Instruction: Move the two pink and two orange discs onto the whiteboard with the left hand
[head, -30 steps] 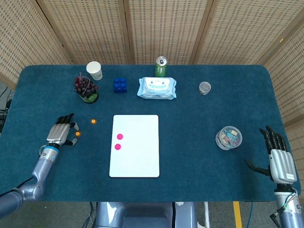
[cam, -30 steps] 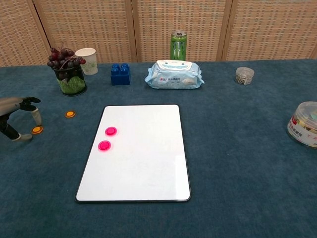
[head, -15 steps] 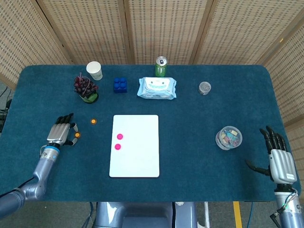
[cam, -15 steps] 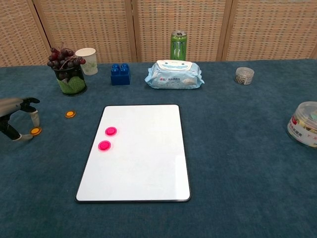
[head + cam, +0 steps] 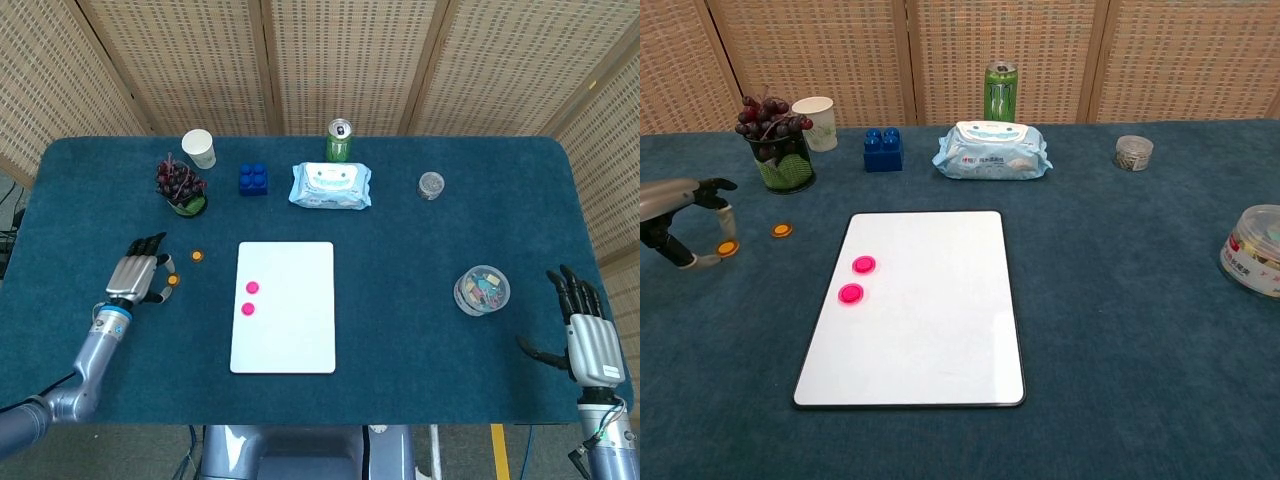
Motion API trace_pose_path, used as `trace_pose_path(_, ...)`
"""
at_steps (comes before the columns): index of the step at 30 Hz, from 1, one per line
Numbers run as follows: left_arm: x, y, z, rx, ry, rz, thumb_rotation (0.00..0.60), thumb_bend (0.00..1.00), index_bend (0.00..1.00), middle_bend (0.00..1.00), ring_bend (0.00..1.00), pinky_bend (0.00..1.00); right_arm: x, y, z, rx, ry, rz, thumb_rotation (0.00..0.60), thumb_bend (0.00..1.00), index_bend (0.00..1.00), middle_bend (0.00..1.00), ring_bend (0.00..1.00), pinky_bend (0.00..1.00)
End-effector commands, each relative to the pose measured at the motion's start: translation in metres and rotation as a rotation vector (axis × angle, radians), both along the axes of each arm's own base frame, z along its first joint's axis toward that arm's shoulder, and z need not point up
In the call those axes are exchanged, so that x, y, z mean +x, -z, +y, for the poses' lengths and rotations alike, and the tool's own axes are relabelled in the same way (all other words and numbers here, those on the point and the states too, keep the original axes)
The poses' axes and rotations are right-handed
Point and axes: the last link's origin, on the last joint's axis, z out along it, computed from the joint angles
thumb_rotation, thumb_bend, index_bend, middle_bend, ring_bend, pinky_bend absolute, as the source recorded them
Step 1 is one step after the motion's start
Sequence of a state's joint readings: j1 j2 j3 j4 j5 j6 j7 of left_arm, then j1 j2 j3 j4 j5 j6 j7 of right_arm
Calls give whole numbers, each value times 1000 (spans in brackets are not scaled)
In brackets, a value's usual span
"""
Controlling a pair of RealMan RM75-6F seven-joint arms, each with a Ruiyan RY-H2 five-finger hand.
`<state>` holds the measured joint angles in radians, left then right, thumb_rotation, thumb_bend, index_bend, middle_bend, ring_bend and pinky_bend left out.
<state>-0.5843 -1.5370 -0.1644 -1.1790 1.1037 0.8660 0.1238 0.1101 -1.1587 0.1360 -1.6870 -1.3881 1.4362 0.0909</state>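
Two pink discs (image 5: 252, 288) (image 5: 247, 308) lie on the left part of the whiteboard (image 5: 290, 340), seen in the chest view as pink discs (image 5: 864, 265) (image 5: 850, 293) on the whiteboard (image 5: 930, 340). My left hand (image 5: 140, 275) (image 5: 680, 215) is left of the board and pinches one orange disc (image 5: 172, 281) (image 5: 728, 247) between thumb and a finger, a little above the cloth. The other orange disc (image 5: 197, 256) (image 5: 782, 230) lies on the table between that hand and the board's top left corner. My right hand (image 5: 585, 325) rests open at the table's near right edge.
Along the back stand a cup of grapes (image 5: 181, 188), a paper cup (image 5: 198, 148), a blue block (image 5: 253, 178), a wipes pack (image 5: 331, 185), a green can (image 5: 339, 140) and a small jar (image 5: 431, 185). A clear tub (image 5: 482, 289) sits at the right.
My left hand has closed on the nearer orange disc, lifted it off the cloth and carried it slightly right, toward the whiteboard. My right hand has not moved.
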Motion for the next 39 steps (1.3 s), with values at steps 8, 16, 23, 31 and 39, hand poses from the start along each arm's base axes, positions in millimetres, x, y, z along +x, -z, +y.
trace_pose_path(8, 100, 36, 9, -108, 221, -86, 600, 352, 473, 0, 0, 0, 0, 0, 0, -1, 2, -3, 600, 234, 0, 0, 0, 0)
trace_pose_path(16, 139, 77, 12, -160, 254, -54, 600, 348, 473, 0, 0, 0, -2, 0, -1, 5, 5, -9, 600, 234, 0, 0, 0, 0)
trace_pose_path(23, 147, 93, 14, -170, 243, -47, 600, 339, 473, 0, 0, 0, -2, 0, -1, 7, 6, -10, 600, 234, 0, 0, 0, 0)
trace_pose_path(31, 151, 96, 14, -175, 245, -52, 600, 320, 469, 0, 0, 0, -2, 0, -1, 8, 8, -11, 600, 234, 0, 0, 0, 0)
trace_pose_path(39, 148, 95, 11, -185, 240, -40, 600, 275, 230, 0, 0, 0, -2, 0, -1, 8, 8, -12, 600, 234, 0, 0, 0, 0)
